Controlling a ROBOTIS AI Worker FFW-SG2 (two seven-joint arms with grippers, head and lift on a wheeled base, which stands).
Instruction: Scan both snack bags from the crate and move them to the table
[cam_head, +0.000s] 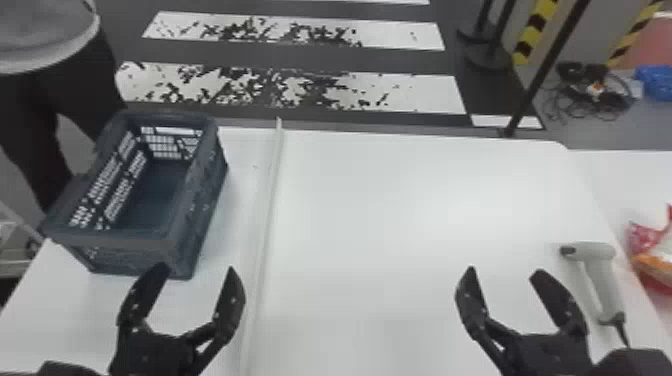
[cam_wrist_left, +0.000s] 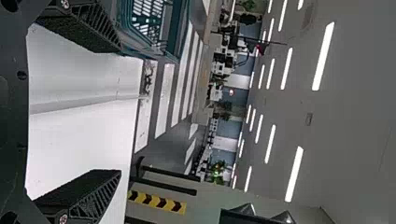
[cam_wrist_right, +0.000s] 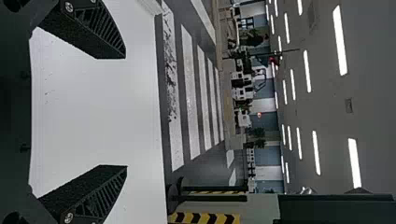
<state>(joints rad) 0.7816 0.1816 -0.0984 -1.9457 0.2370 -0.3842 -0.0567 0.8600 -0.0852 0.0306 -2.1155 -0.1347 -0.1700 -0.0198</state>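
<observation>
nearest, the 2 black grippers stand over the white table (cam_head: 400, 225). the left gripper (cam_head: 198, 270) has its 2 flat fingers spread wide, with table surface showing between them, and its outer fingertip overlaps the near side of the crate in the head view; whether they touch, i cannot tell. the right gripper (cam_head: 505, 271) is parted just as widely, bare tabletop between its fingers.

just beside the right gripper, near the table's right edge, lies a pale grey handheld scanner (cam_head: 597, 272), its head dark at the tip, a black cable leaving the end of its handle.

past that edge, on a white surface, sits shiny snack packaging (cam_head: 652, 257), crinkled, in red, orange and white, cut off by the head view's right edge; 1 bag or 2, i cannot tell.

to the left on the table is the crate (cam_head: 162, 242), open-topped, dark blue-grey, its walls pierced with small slots and its smooth floor in sight. a raised pale strip (cam_head: 272, 185) runs away from the robot, just right of the crate.

farther off, worn white stripes (cam_head: 295, 92) cross the dark floor, with black posts (cam_head: 542, 75) to their right.
</observation>
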